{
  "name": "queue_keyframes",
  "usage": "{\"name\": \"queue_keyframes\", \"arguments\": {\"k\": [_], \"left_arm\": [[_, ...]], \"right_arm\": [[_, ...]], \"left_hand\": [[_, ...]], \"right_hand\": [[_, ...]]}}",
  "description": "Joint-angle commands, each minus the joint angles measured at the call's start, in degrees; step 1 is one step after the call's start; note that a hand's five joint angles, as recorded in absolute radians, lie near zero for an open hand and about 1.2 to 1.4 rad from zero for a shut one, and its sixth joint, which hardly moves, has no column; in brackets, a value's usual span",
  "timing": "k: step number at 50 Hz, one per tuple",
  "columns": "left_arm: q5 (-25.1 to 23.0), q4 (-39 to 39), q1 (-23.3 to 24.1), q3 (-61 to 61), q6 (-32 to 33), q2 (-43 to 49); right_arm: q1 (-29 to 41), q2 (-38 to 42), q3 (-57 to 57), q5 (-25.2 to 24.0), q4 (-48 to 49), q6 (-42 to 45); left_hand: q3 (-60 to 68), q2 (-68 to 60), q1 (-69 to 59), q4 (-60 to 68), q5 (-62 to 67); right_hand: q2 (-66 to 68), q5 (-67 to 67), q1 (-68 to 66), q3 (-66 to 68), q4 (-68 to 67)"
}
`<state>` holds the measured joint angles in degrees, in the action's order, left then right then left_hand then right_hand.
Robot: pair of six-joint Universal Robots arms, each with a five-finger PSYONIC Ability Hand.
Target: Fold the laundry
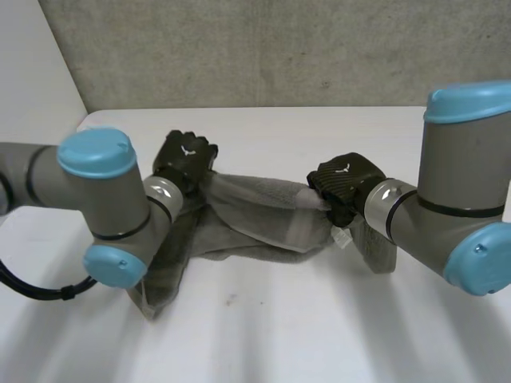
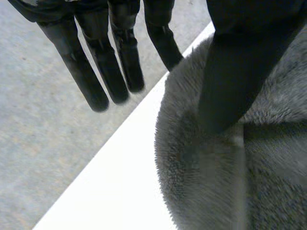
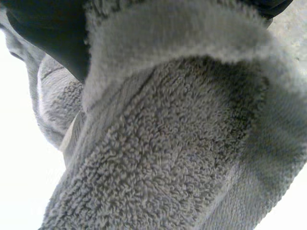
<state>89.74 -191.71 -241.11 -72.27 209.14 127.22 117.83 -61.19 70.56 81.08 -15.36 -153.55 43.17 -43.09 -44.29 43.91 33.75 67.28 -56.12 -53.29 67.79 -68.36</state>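
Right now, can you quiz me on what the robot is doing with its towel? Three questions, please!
1. True or false: the fluffy grey terry towel is already folded into a neat square on the white table.
2. Which part of the left robot hand lies across the towel? A) thumb B) straight fingers
3. Fill in: the towel's other end is at the ____ robot hand.

Key: 1 false; 2 A; 3 right robot hand.
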Motion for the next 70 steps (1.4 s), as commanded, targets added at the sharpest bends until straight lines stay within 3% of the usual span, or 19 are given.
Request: {"name": "queue_keyframes", "arguments": {"k": [1, 4, 8, 9, 12, 14, 17, 21, 25, 33, 50, 55, 57, 64, 70], "left_arm": [[0.52, 0.55, 2.22, -0.95, -0.39, -3.82], [0.87, 0.90, 2.39, -3.67, -2.33, -9.54], [1.48, 1.17, 2.66, -9.36, -10.90, -18.99], [3.05, 1.25, 2.66, -11.82, -15.47, -21.99], [5.09, 1.34, 2.75, -13.78, -19.20, -24.22], [10.25, 2.13, 2.83, -16.67, -25.42, -27.02], [14.48, 5.19, 2.66, -18.08, -28.77, -27.29], [15.72, 9.58, 1.96, -18.17, -30.54, -26.16], [15.73, 14.51, -0.93, -17.38, -32.99, -21.42], [12.66, 16.28, -3.49, -14.84, -39.32, -15.79], [11.60, 16.55, -4.20, -10.53, -39.68, -5.67], [11.42, 16.37, -4.11, -10.88, -39.59, -5.67], [11.59, 16.28, -4.11, -10.88, -39.33, -5.76], [12.03, 16.28, -4.20, -11.14, -39.07, -8.03], [11.07, 17.07, -4.37, -11.84, -37.84, -13.32]], "right_arm": [[-1.72, 0.20, 1.50, 2.33, 3.58, 0.09], [-2.34, 0.46, 2.38, 2.33, 4.11, 0.01], [-2.43, 1.86, 4.05, 2.24, 5.87, 0.01], [-2.43, 2.21, 4.49, 2.07, 6.39, 0.01], [-2.43, 2.74, 4.84, 1.98, 6.49, 0.01], [-2.43, 2.92, 5.02, 1.98, 6.57, 0.01], [-2.43, 2.92, 5.11, 1.89, 6.49, 0.01], [-2.78, 2.92, 5.02, 1.89, 6.40, -0.17], [-4.97, 2.57, 4.93, 1.81, 6.05, -0.35], [-7.62, 2.39, 4.93, 0.40, 5.96, -0.43], [-7.09, 2.39, 6.08, -1.27, 6.05, -0.17], [-7.09, 2.39, 6.08, -1.36, 6.05, 0.09], [-7.09, 2.39, 6.08, -1.27, 6.05, 0.27], [-7.53, 1.78, 5.28, -0.83, 5.26, 1.76], [-10.69, -0.51, 4.14, -0.66, -6.87, 13.01]], "left_hand": [[-20.34, 20.26, 21.46, -21.08, -20.92], [-26.90, 26.82, 28.02, -27.64, -27.48], [-26.24, 26.15, 27.36, -26.98, -26.81], [-25.56, 25.48, 26.69, -26.31, -26.14], [-24.88, 24.80, 26.01, -25.63, -25.46], [-22.04, 21.95, 23.16, -22.78, -22.61], [-18.33, 18.25, 19.46, -19.08, -18.91], [-18.16, 18.07, 19.28, -18.90, -18.73], [-16.49, 16.40, 17.61, -17.23, -17.06], [-12.61, 12.52, 13.73, -13.35, -13.19], [3.04, -3.13, -1.92, 2.30, 2.46], [20.53, -20.62, -19.41, 19.79, 19.96], [36.60, -36.68, -35.48, 35.86, 36.02], [36.83, -36.91, -35.71, 36.09, 36.25], [36.83, -36.91, -35.71, 36.09, 36.25]], "right_hand": [[12.72, -13.88, -26.71, 12.21, -11.64], [12.72, -13.88, -26.71, 12.21, -11.64], [12.72, -13.88, -26.71, 12.21, -11.64], [12.72, -13.88, -26.71, 12.21, -11.64], [12.72, -13.88, -26.71, 12.21, -11.64], [12.72, -13.88, -26.71, 12.21, -11.64], [12.72, -13.88, -26.71, 12.21, -11.64], [12.72, -13.88, -26.71, 12.21, -11.64], [12.72, -13.88, -26.71, 12.21, -11.64], [12.72, -13.88, -26.71, 12.21, -11.64], [12.72, -13.88, -26.71, 12.21, -11.64], [12.72, -13.88, -26.71, 12.21, -11.64], [12.72, -13.88, -26.71, 12.21, -11.64], [12.72, -13.88, -26.71, 12.21, -11.64], [12.72, -13.88, -26.71, 12.21, -11.64]]}}
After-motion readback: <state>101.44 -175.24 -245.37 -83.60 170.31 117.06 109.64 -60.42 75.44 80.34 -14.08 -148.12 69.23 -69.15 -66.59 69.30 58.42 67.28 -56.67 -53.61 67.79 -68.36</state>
